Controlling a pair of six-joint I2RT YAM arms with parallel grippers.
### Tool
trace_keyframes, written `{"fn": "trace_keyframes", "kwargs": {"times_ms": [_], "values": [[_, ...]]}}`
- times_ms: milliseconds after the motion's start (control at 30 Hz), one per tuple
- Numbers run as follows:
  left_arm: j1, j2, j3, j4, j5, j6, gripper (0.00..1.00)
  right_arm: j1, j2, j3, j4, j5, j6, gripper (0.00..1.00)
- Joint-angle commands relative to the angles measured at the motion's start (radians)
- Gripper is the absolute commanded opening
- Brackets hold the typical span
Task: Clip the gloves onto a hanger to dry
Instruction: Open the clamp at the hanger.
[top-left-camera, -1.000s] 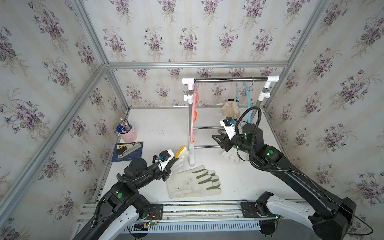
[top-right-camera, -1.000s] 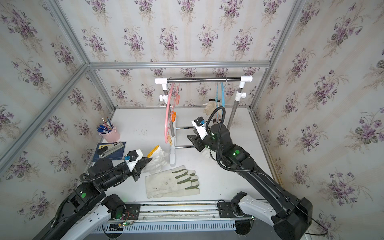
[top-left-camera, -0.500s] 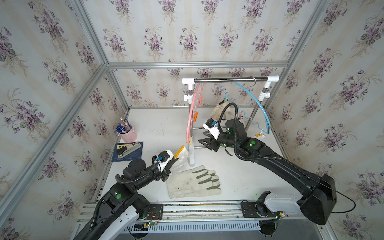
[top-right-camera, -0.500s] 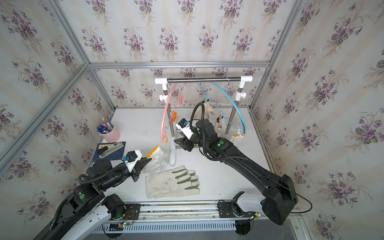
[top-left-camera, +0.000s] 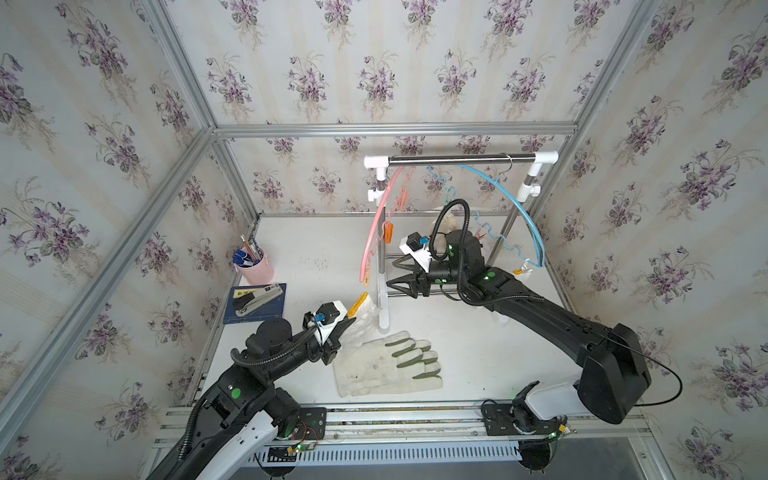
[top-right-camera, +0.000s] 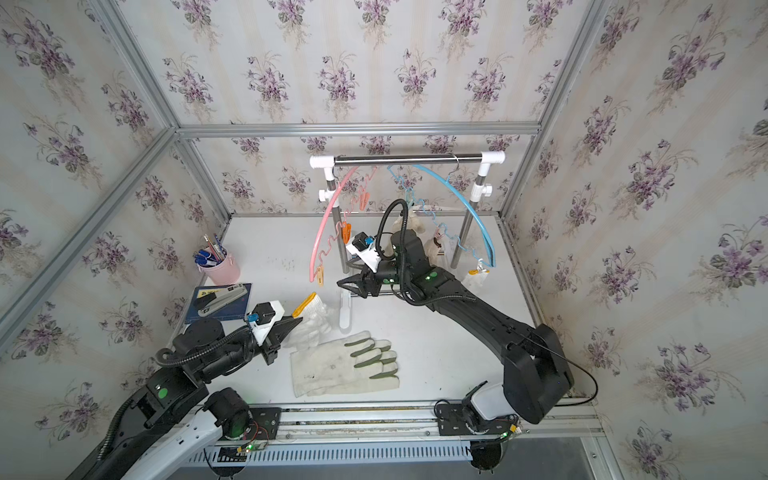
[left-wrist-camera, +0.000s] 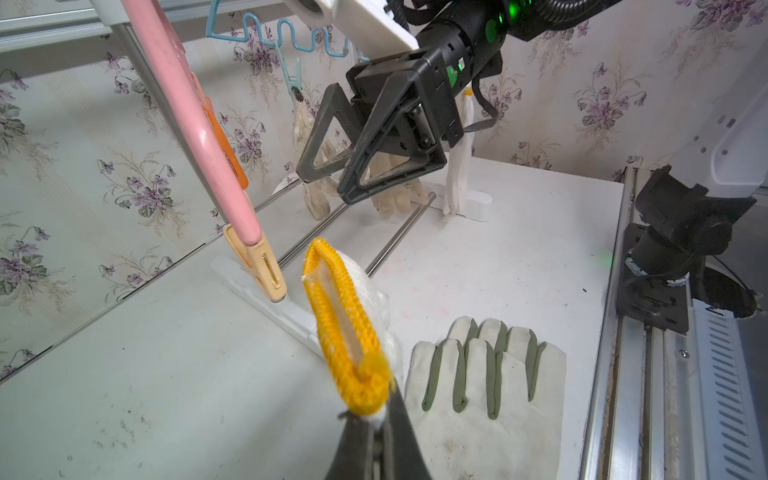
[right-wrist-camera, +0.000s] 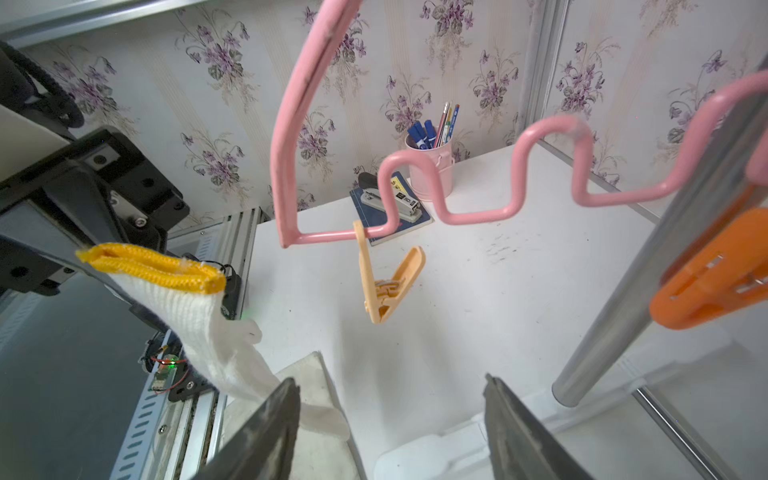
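Note:
My left gripper (left-wrist-camera: 376, 419) is shut on a white knitted glove (left-wrist-camera: 357, 299) at its yellow cuff (top-left-camera: 358, 303), holding it up beside the rack's left post. Just above hangs the pink hanger (top-left-camera: 376, 224) with a beige clip (right-wrist-camera: 386, 282) at its lower end. My right gripper (right-wrist-camera: 390, 378) is open and empty. It hovers to the right of that clip and faces it (top-left-camera: 390, 271). A pair of canvas gloves (top-left-camera: 386, 368) with grey-green patches lies flat near the front. Dirty beige gloves (left-wrist-camera: 316, 195) hang from the blue hanger (top-left-camera: 515, 203), partly hidden by my right arm.
The rack's rail (top-left-camera: 461, 158) carries both hangers, and its white foot (top-left-camera: 383, 320) stands beside the held glove. An orange clip (right-wrist-camera: 715, 274) sits higher on the pink hanger. A pink pen cup (top-left-camera: 255, 268) and a stapler on a blue notebook (top-left-camera: 255, 299) are at the left.
My right arm has swung left from the blue hanger towards the pink hanger, and its jaws have opened wider. Both hangers have turned on the rail. The left arm holds still.

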Motion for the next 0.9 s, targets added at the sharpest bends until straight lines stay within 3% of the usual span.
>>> {"fn": "trace_keyframes", "kwargs": {"times_ms": [0,200,467,867], "values": [[0.001,0.011,0.011,0.010,-0.010,0.009,0.00,-0.001,0.022,0.002,0.119,-0.077,0.071,0.71],[0.001,0.034,0.016,0.016,0.009,0.012,0.00,0.000,0.039,-0.035,0.221,-0.041,0.172,0.69],[0.003,-0.041,0.052,-0.135,-0.034,0.070,0.00,0.008,0.078,-0.043,0.310,0.023,0.265,0.66],[0.006,-0.085,0.060,-0.215,-0.068,0.088,0.00,0.082,0.178,0.030,0.331,0.067,0.274,0.70]]}}
